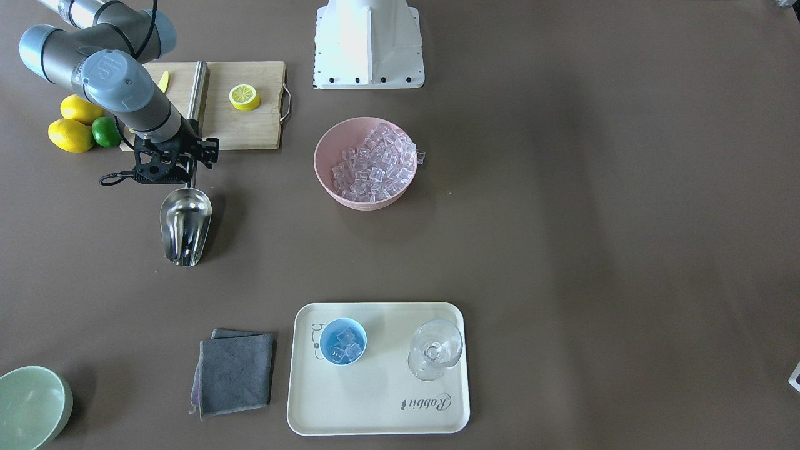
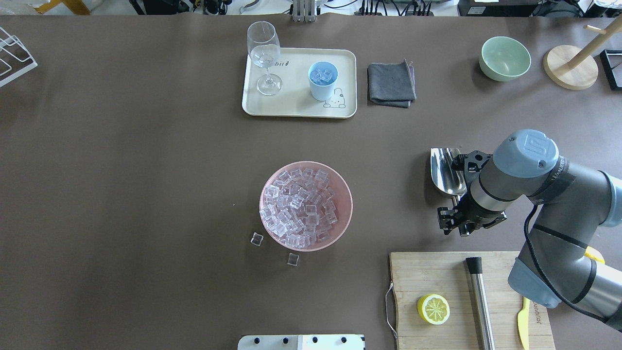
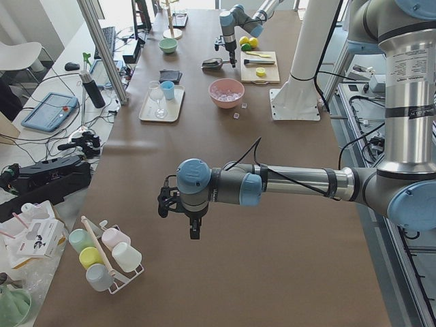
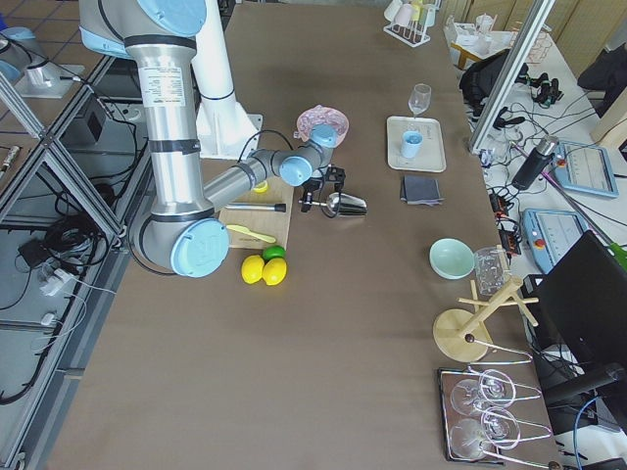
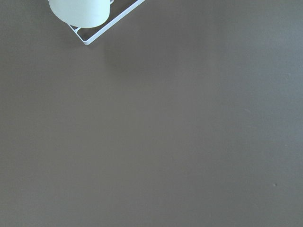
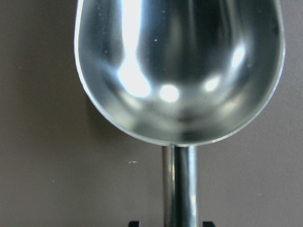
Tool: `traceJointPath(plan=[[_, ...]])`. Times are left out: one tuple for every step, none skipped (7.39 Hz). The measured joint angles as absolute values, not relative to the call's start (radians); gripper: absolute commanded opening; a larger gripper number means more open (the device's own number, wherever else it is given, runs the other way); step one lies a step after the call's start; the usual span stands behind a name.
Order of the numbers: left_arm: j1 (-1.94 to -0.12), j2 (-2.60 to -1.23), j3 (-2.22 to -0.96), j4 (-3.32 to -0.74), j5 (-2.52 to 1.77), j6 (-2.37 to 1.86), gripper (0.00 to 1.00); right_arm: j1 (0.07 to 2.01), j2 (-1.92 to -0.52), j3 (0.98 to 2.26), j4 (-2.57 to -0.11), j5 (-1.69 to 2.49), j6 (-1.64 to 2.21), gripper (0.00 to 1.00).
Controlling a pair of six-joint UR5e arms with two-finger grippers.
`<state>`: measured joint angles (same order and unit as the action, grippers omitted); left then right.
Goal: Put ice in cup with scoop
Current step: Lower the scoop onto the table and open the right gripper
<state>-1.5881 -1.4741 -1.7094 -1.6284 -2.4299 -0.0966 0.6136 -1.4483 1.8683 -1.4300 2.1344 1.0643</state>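
Shiny stainless-steel scoop lies trough-up on the brown table, near the wooden cutting board. My right pincer straddles its rod handle; the jaws seem parted, a gap either side, gripping nothing. The small light-blue cup on the cream tray holds clear ice cubes; more fill the pink bowl. My left pincer hangs empty above the table; how its jaws stand I cannot tell.
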Motion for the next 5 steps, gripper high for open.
traceJointPath(plan=[[-1.588, -1.474, -1.709, -1.628, -2.430, -0.097, 0.98, 0.614, -1.446, 1.866, -1.430, 2.140, 1.063, 1.00], [-1.588, -1.474, -1.710, -1.628, -2.430, -0.097, 0.98, 0.614, -1.445, 1.865, -1.430, 2.141, 1.063, 1.00], [-1.588, -1.474, -1.710, -1.628, -2.430, -0.097, 0.98, 0.614, -1.445, 1.864, -1.430, 2.141, 1.063, 1.00], [-1.588, -1.474, -1.709, -1.628, -2.430, -0.097, 0.98, 0.617, -1.447, 1.867, -1.432, 2.142, 1.062, 1.00], [-1.588, -1.474, -1.707, -1.628, -2.430, -0.096, 0.98, 0.634, -1.450, 1.873, -1.435, 2.141, 1.062, 1.00]])
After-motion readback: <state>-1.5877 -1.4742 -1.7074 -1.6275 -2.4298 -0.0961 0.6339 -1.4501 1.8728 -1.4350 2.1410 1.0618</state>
